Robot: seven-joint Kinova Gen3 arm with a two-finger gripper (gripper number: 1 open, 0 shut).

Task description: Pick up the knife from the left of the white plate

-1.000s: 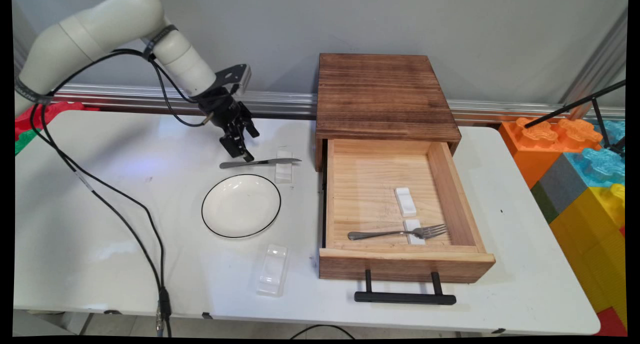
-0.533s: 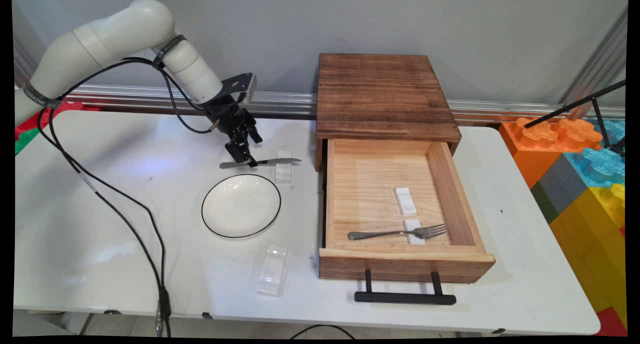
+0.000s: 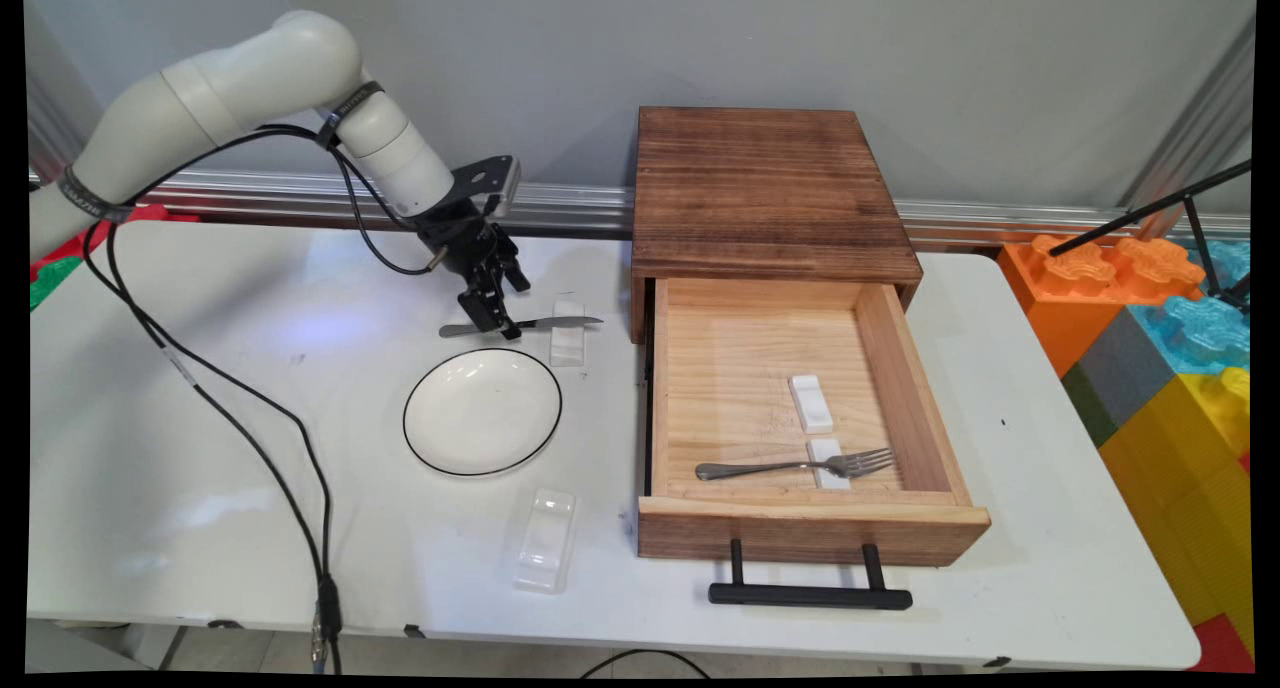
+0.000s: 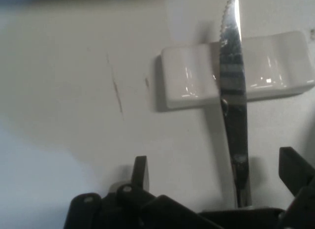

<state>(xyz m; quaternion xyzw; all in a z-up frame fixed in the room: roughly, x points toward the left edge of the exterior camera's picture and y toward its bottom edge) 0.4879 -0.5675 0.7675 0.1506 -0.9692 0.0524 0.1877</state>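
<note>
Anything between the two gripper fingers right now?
Yes: hand view shows the silver serrated knife handle between the open black gripper fingers, blade lying across the white ceramic rest.

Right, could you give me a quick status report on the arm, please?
Black two-finger tool open, straddling the silver table knife's handle. Blade lies across small white ceramic rest. Black-rimmed white plate close beside; nothing between.

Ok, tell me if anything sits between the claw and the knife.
Nothing visible does. The open claw straddles the handle of the knife, only bare table between; the white rest sits farther along, under the blade.
</note>
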